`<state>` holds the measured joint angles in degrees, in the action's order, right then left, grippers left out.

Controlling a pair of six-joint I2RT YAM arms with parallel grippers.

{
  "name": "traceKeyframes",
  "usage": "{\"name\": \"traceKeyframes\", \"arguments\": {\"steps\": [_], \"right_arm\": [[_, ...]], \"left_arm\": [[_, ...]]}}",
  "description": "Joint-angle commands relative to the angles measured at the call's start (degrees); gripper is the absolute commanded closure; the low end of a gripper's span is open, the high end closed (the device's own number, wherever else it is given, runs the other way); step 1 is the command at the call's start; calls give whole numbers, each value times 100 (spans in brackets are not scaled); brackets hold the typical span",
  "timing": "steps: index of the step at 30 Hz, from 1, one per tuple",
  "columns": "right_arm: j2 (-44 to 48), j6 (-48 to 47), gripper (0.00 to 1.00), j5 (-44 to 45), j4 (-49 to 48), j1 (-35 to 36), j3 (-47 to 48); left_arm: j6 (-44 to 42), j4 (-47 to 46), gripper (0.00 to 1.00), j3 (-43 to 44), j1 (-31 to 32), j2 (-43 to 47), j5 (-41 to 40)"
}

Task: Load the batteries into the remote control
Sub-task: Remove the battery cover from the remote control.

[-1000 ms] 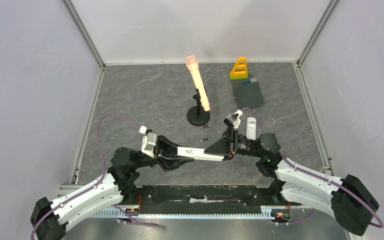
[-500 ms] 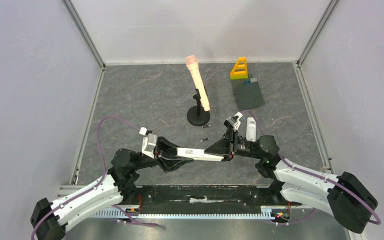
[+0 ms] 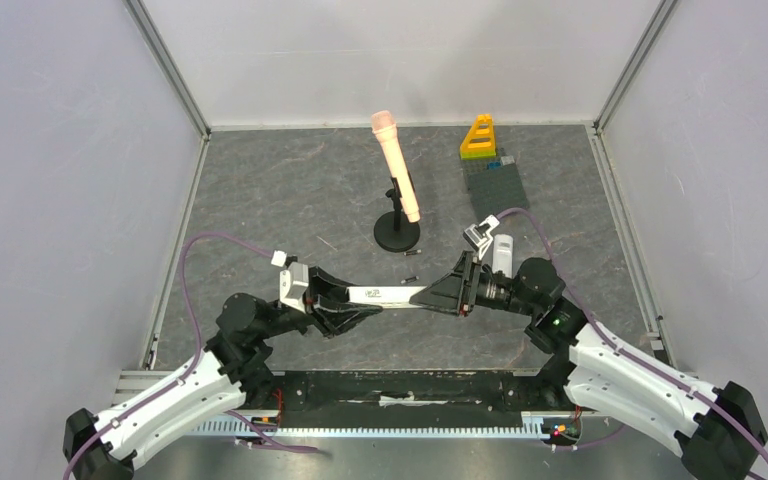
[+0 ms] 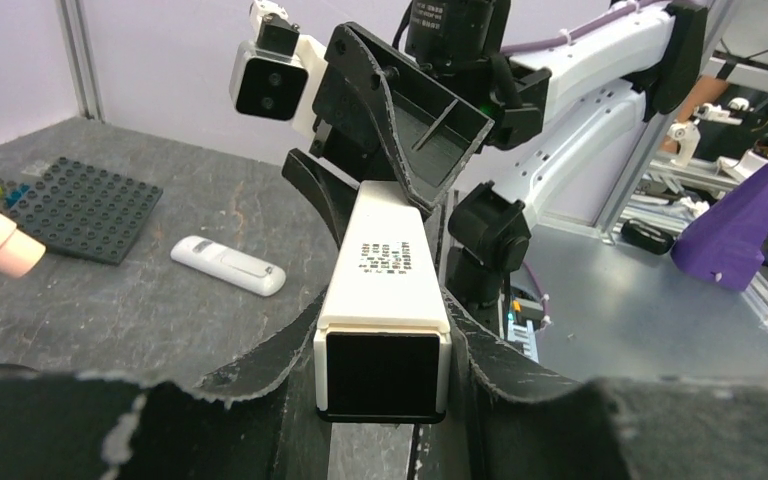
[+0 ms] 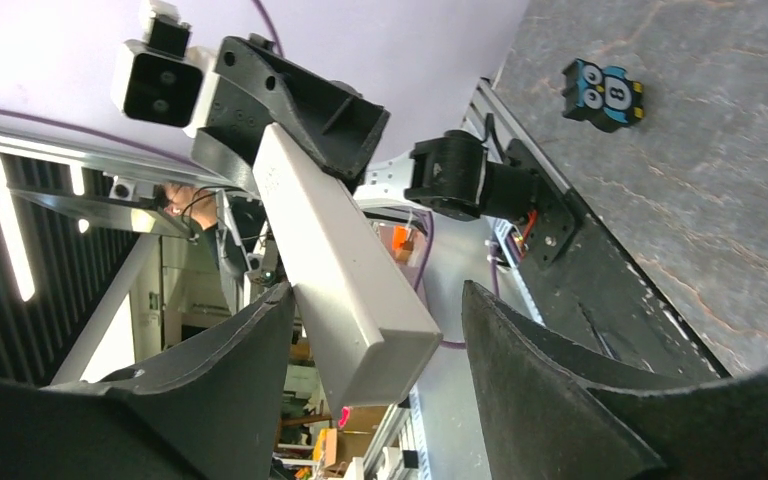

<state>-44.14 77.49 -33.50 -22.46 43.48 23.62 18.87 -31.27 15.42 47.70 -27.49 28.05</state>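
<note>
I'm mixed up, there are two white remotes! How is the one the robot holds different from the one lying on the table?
The held remote is up in the air, clamped in the left gripper; the table remote lies flat, untouched. The held remote is boxy with square ends; the table remote is rounded and looks shorter. Both are white.

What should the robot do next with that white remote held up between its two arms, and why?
Probably close the right gripper on the remote at its free end: its jaws are open around that end, while the left gripper clamps the other. Two grips would likely steady it for opening.
</note>
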Motion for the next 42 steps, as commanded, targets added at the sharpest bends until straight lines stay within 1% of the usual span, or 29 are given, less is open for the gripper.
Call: {"name": "traceKeyframes", "arguments": {"steps": [1, 7, 12, 15, 19, 23, 27, 32, 34, 36, 39, 42], "right_arm": [[170, -332, 36, 146, 511, 2, -202], [484, -370, 35, 277, 802, -7, -359], [729, -461, 35, 447, 1183, -7, -361], [818, -659, 36, 582, 1562, -8, -182], [837, -834, 43, 680, 1858, -7, 50], [836, -1000, 55, 785, 2176, -7, 267], [837, -1128, 64, 898, 2490, -11, 413], [833, -1316, 70, 1004, 2703, -8, 565], [805, -1440, 70, 1058, 2881, -7, 673], [782, -1548, 68, 1086, 3002, -11, 761], [766, -1611, 56, 1098, 3054, -8, 802], [751, -1639, 52, 1082, 3054, -8, 794]], "left_arm": [[-493, 280, 98, 429, -24, 127, 127], [-825, 1121, 98, 580, -24, 376, 497], [-889, 1133, 98, 609, -24, 350, 697], [-911, 1184, 98, 646, -19, 256, 818], [-917, 1184, 98, 647, -20, 204, 860], [-921, 1213, 98, 638, -27, 224, 833], [-921, 1224, 98, 629, -24, 213, 814], [-947, 1246, 98, 633, -24, 132, 798], [-963, 1263, 98, 641, -23, 79, 798], [-972, 1272, 98, 656, -17, 30, 816], [-982, 1272, 98, 664, -24, -32, 834], [-997, 1272, 98, 669, -22, -51, 834]]}}
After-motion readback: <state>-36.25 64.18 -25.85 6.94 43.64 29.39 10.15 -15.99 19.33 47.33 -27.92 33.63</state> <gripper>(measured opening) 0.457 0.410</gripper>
